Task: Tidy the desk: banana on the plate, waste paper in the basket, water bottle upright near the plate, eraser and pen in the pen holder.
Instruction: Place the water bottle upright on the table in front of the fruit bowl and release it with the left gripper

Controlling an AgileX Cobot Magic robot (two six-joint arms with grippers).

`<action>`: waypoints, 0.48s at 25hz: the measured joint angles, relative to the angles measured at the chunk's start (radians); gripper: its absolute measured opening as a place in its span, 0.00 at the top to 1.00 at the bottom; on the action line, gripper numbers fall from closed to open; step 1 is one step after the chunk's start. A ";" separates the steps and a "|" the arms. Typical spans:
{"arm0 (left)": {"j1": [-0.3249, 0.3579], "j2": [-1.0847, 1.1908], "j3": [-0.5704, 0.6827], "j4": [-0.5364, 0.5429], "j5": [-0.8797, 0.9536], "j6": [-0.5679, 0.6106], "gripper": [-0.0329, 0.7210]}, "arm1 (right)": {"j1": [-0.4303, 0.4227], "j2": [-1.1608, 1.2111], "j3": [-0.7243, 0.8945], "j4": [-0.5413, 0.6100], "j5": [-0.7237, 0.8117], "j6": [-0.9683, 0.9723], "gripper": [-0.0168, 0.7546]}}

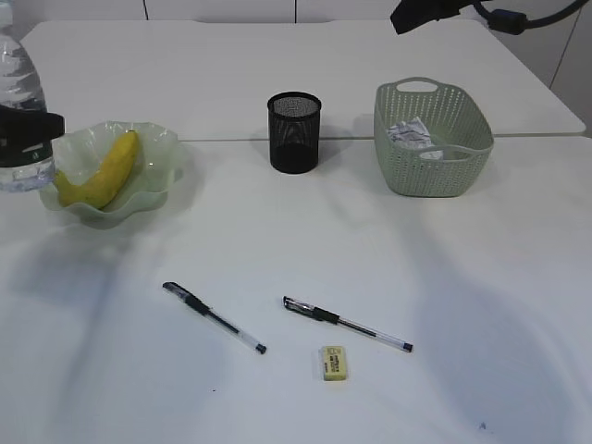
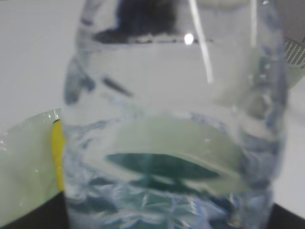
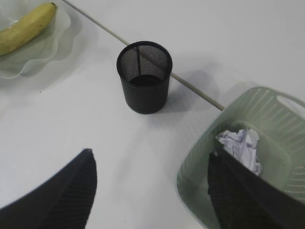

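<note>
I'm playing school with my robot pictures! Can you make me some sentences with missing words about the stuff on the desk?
1. The banana lies on the green ____.
2. The crumpled paper sits inside the ____.
3. The number of pens lying on the table is ____.
4. The left gripper is closed around the water ____.

Missing words: plate; basket; two; bottle

Cut off by the exterior view's left edge, the water bottle (image 1: 18, 92) shows only partly, the left gripper (image 1: 28, 134) across it. In the left wrist view the bottle (image 2: 176, 119) blurs, masking the plate (image 2: 24, 167) and banana (image 2: 57, 152).
</note>
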 joint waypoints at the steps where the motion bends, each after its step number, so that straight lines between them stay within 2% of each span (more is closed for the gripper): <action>1: 0.010 0.000 0.014 -0.002 0.008 0.018 0.46 | 0.000 0.000 0.000 0.000 0.000 0.000 0.28; 12: 0.106 -0.004 0.164 -0.015 0.030 0.147 0.46 | 0.000 0.000 0.000 0.000 -0.008 -0.006 0.28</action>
